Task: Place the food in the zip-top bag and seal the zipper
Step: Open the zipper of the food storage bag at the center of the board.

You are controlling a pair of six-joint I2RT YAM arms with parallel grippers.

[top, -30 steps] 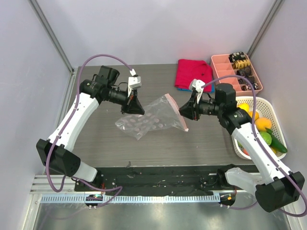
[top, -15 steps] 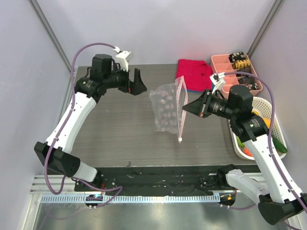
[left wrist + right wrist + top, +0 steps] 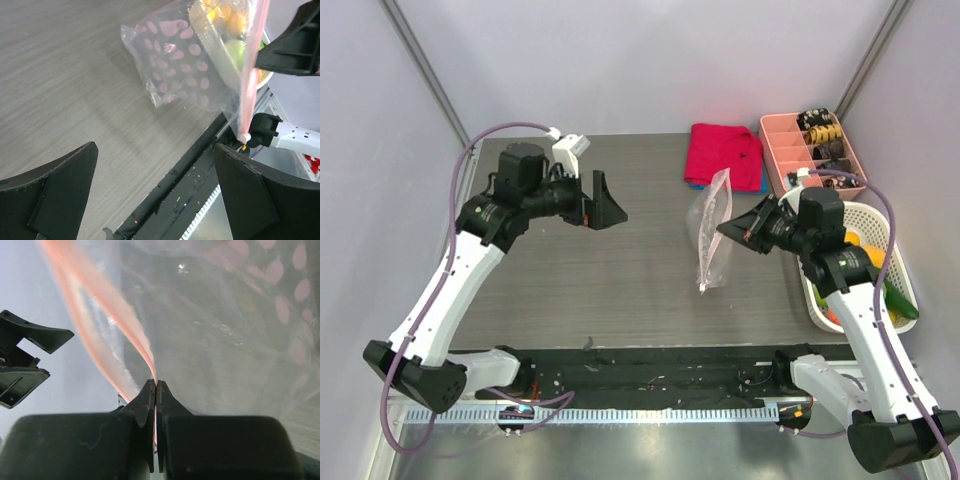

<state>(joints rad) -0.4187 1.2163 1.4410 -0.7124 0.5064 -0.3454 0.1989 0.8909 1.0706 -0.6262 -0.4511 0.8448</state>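
On the left side of the table, the left gripper (image 3: 603, 203) stands wide open and empty, well apart from the zip-top bag (image 3: 712, 225), which hangs in the air right of centre. Its zipper (image 3: 248, 75) is pinched in the tightly closed right gripper (image 3: 154, 385). Further right, the food (image 3: 868, 262) lies in a white basket (image 3: 898, 248) — none of it looks bagged. By my reading the task has barely begun — every piece to load, then the seal.

Left gripper (image 3: 608, 203) wide open, right gripper (image 3: 155, 386) tightly closed
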